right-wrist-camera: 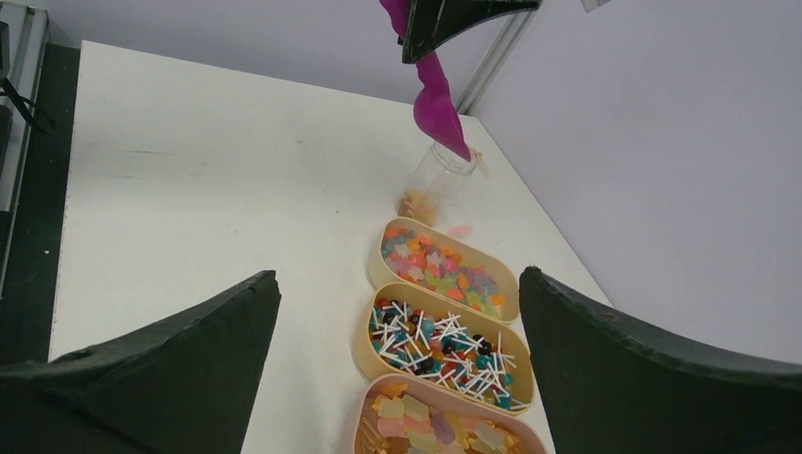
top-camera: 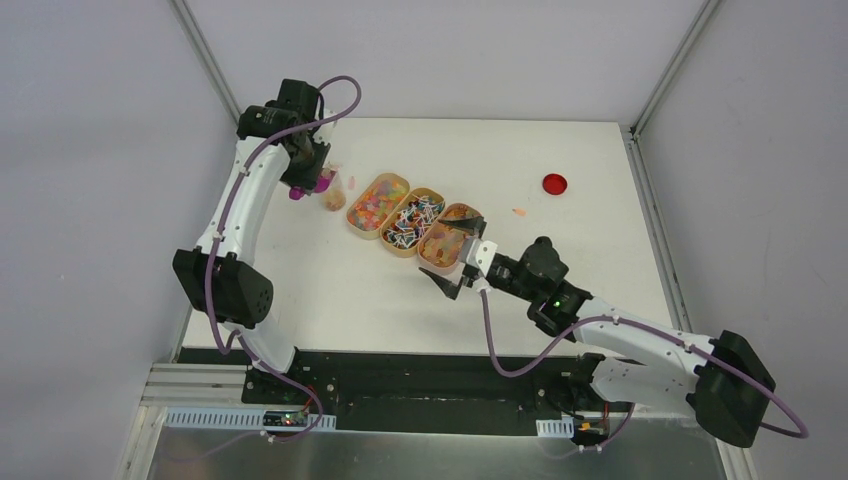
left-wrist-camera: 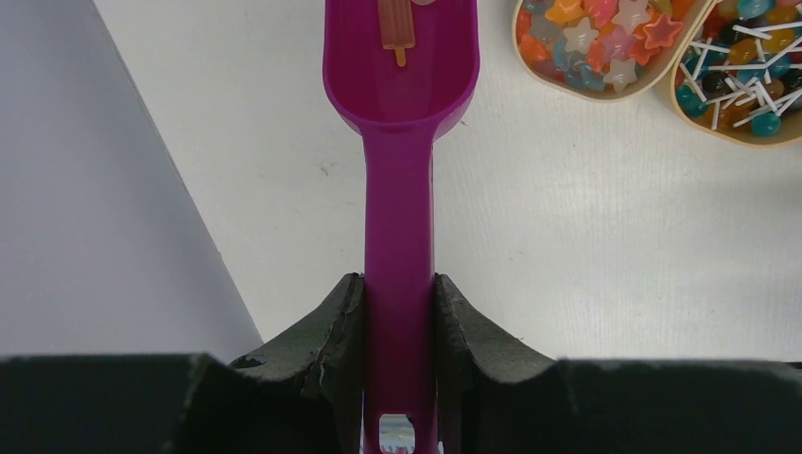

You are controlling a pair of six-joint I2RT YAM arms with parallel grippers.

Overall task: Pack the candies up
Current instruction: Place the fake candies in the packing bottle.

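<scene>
Counter (top-camera: 330,290) white, with three oval trays touching side by side in a diagonal row; candies (top-camera: 413,222) fill all three; left tray (right-wrist-camera: 375,268) has mixed bright star-shaped bits (right-wrist-camera: 440,270); middle tray (right-wrist-camera: 359,355) has red, teal and dark balls on white sticks (right-wrist-camera: 435,345); right tray (right-wrist-camera: 361,421) has translucent orange-yellow gummies (right-wrist-camera: 426,421); left gripper (left-wrist-camera: 400,293) is closed partway onto the handle of a magenta scoop (left-wrist-camera: 400,189), fingers pressed on both sides; scoop is tilted down, its tip at the mouth of a clear jar (right-wrist-camera: 440,180); jar is upright, just beside the left tray, with a few orange-yellow pieces at its bottom; one orange popsicle-shaped gummy (left-wrist-camera: 396,24) lies in the scoop bowl; right gripper (top-camera: 458,255) has its jaws spread wide and holds nothing; it sits at the right tray's outer side, whether touching it can't tell; loose orange piece (top-camera: 519,212) lies on the bare counter between the right tray and the red disc (top-camera: 555,184); disc is well apart from the trays, near the far right edge.
</scene>
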